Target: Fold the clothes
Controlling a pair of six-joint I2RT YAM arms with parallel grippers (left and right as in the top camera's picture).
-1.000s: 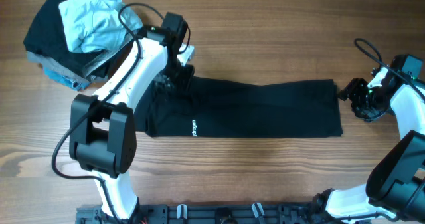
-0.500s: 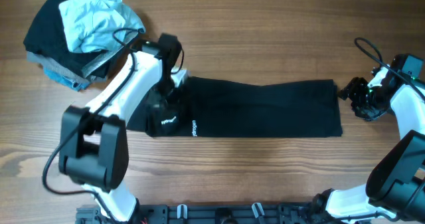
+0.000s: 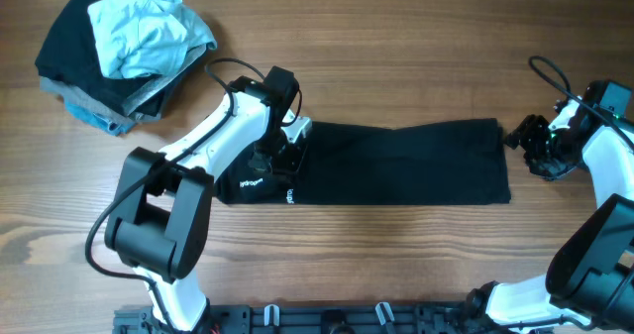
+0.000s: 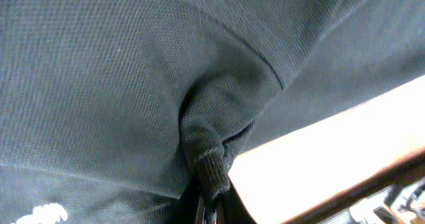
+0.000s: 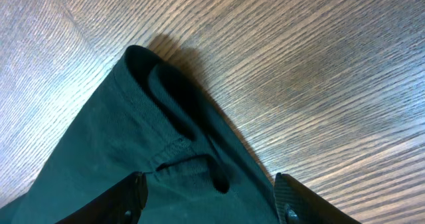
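Wooden table (image 3: 396,265) underfoot, with a pile of clothes (image 3: 119,47) heaped far left. The left gripper (image 3: 285,154) is pinched tight on the left end of the black garment (image 3: 416,166), whose long axis runs left to right. The right gripper (image 3: 535,148) hovers spread and empty just off its right end, so I'd expect a rightward fold.

2 arms, same look. The left arm (image 3: 213,133) is white tube parts w/ fat black joints (image 3: 158,220) btwn them. A thin black cable (image 3: 220,68) loops near its top end. The left end effector (image 3: 285,154) is black w/ a white bit on it. The right arm (image 3: 606,161) is white too, w/ a curly black wire (image 3: 547,73). The right end effector (image 3: 543,148) is black w/ a small green spot. Close up, its fingers (image 5: 127,193) are black & a bit shiny, tips rounded.
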